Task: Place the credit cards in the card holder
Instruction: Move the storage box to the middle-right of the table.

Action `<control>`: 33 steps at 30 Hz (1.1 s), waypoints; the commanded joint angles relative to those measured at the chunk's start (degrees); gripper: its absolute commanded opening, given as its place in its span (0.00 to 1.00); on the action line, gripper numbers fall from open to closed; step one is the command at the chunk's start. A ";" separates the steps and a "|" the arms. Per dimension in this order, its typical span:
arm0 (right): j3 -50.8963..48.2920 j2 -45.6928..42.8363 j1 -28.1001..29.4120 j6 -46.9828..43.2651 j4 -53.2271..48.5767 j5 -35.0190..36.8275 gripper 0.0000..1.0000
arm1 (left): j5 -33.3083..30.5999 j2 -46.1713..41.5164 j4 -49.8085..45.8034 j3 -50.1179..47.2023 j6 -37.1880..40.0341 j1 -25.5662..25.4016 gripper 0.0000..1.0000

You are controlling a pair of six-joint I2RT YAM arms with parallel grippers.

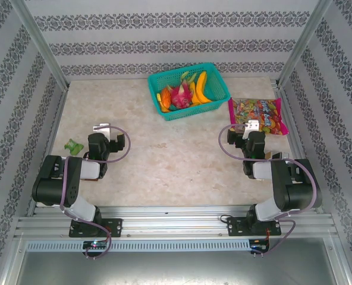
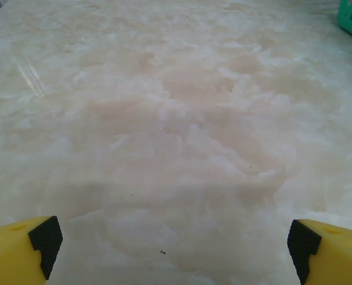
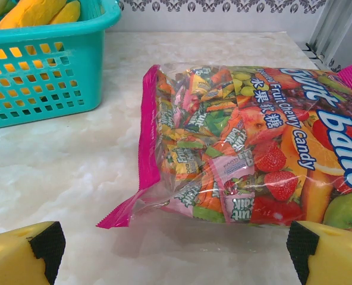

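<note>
The left tool [image 2: 175,252] stands wide and empty over the table [image 2: 176,119]; the right tool [image 3: 176,252] stands wide before the candy bag [image 3: 247,142]. Best, I think, to approach each card low, at its edge.

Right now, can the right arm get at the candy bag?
Probably yes. The candy bag lies flat on the table just ahead of the right arm, whose jaws stand open facing it with bare tabletop between. The teal basket sits off to the left, apart from the bag.
</note>
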 commanded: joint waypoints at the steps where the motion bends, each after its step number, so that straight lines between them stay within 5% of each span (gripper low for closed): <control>1: 0.76 -0.03 0.27 0.06 1.63 -0.97 0.98 | 0.79 -0.68 0.33 0.90 1.06 0.75 1.00; 23: 0.70 -0.08 0.23 -0.15 1.57 -1.48 0.98 | 2.08 -1.26 1.00 0.39 1.42 0.80 1.00; 29: 0.79 -0.17 -0.08 -0.35 1.42 -2.86 0.98 | 1.60 -12.50 -5.18 -1.99 0.37 0.83 1.00; 33: 1.34 -4.81 0.50 -1.08 -2.99 -3.78 0.98 | 0.91 -27.21 -20.52 -0.64 -4.97 0.82 1.00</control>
